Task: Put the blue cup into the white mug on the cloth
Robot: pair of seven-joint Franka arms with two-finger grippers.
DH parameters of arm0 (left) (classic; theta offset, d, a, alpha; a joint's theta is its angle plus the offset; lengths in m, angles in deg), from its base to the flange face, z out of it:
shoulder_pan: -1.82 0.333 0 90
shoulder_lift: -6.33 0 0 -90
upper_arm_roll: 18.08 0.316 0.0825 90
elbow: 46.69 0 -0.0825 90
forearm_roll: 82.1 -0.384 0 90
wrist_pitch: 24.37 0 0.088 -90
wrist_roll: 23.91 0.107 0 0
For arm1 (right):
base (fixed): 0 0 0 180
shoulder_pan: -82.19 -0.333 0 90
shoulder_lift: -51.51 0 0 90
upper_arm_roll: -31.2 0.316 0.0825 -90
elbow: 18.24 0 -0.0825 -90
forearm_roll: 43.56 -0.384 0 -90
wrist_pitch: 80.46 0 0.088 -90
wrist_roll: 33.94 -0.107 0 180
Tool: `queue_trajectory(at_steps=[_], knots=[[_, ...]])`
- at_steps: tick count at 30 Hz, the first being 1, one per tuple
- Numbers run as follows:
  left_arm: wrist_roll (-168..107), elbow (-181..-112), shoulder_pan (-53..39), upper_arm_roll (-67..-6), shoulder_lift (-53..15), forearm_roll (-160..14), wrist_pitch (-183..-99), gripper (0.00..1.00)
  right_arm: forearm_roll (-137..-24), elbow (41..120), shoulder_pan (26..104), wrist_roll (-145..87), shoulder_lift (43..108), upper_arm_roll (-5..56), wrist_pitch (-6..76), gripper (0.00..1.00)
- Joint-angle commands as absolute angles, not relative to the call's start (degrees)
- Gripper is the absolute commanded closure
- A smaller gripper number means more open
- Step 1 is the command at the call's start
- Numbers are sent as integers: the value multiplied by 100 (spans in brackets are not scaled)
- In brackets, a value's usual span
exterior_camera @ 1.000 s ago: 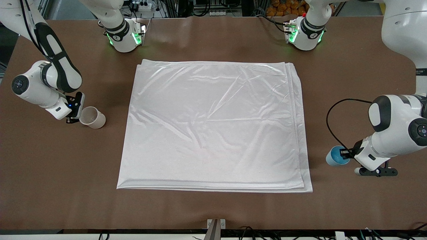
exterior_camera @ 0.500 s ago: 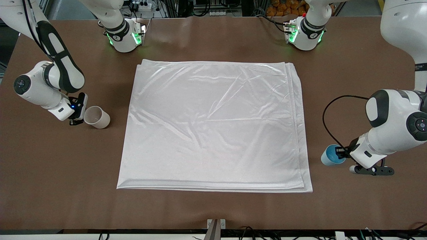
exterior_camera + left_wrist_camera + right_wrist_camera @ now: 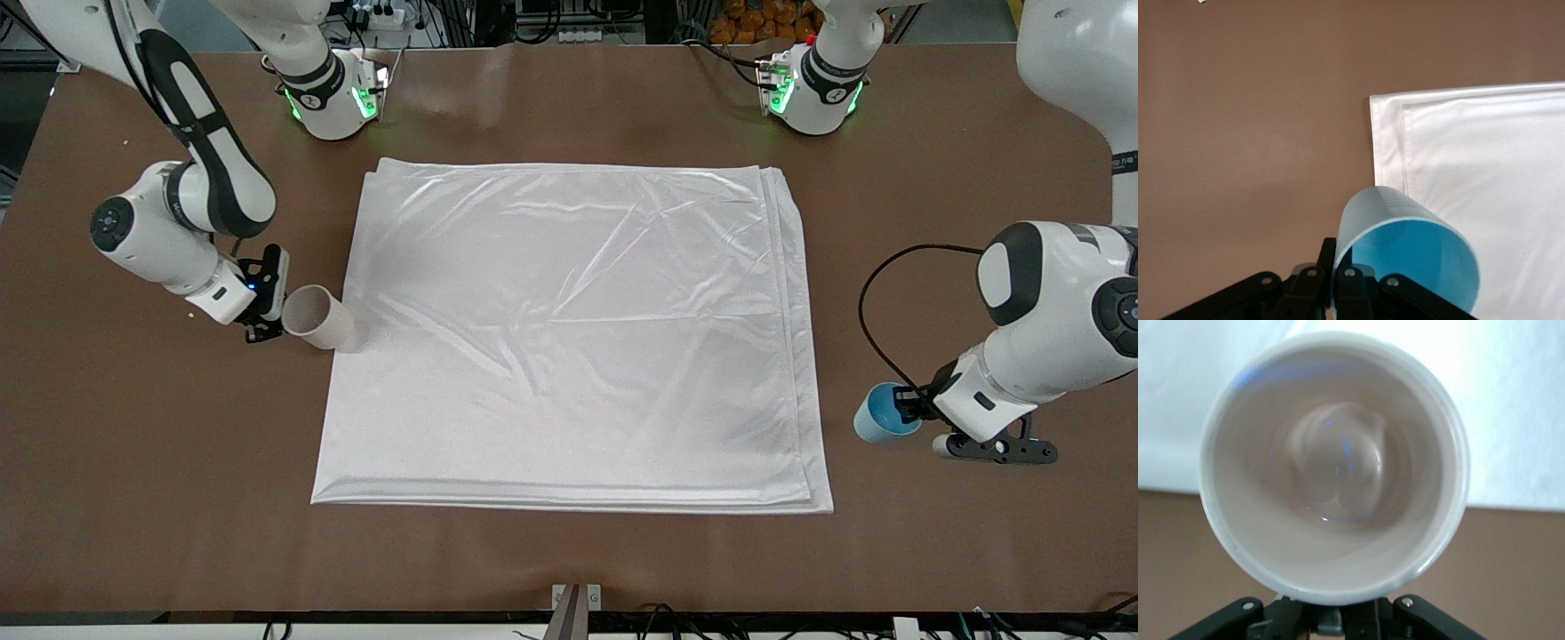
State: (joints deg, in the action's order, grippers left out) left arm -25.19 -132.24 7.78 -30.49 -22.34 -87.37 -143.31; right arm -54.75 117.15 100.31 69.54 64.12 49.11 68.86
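Observation:
The white mug (image 3: 317, 318) is cream and pale inside; its handle is hidden. My right gripper (image 3: 269, 307) is shut on its rim and holds it tilted, just over the edge of the cloth (image 3: 569, 338) at the right arm's end. The right wrist view looks into the mug (image 3: 1331, 467) above that gripper (image 3: 1336, 613), with the cloth (image 3: 1498, 400) under it. My left gripper (image 3: 914, 411) is shut on the rim of the blue cup (image 3: 878, 421), tilted over bare table beside the cloth at the left arm's end. The left wrist view shows the cup (image 3: 1405, 257), the gripper (image 3: 1338, 270) and a cloth corner (image 3: 1485, 153).
The brown table (image 3: 160, 498) surrounds the cloth. Both arm bases (image 3: 333, 98) stand at the table's edge farthest from the front camera. A black cable (image 3: 876, 311) loops from the left wrist. A small metal bracket (image 3: 576, 597) sits at the nearest edge.
My right gripper has carried the mug a short way over the table up to the cloth's edge. My left gripper has shifted the blue cup slightly toward the cloth.

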Motion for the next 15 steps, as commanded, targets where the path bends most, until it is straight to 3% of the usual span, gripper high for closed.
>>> queue_trajectory(at_steps=[1, 15], knots=[[-2514, -13291, 833, -3161, -2092, -8808, -14214, 100, -5666, 11667, 9591, 6451, 6294, 5062, 6877, 100], [-2505, -13291, 850, -3267, -1845, -8790, -14082, 100, -5595, 11140, 7763, 4499, 6478, 5036, 6992, 100]])
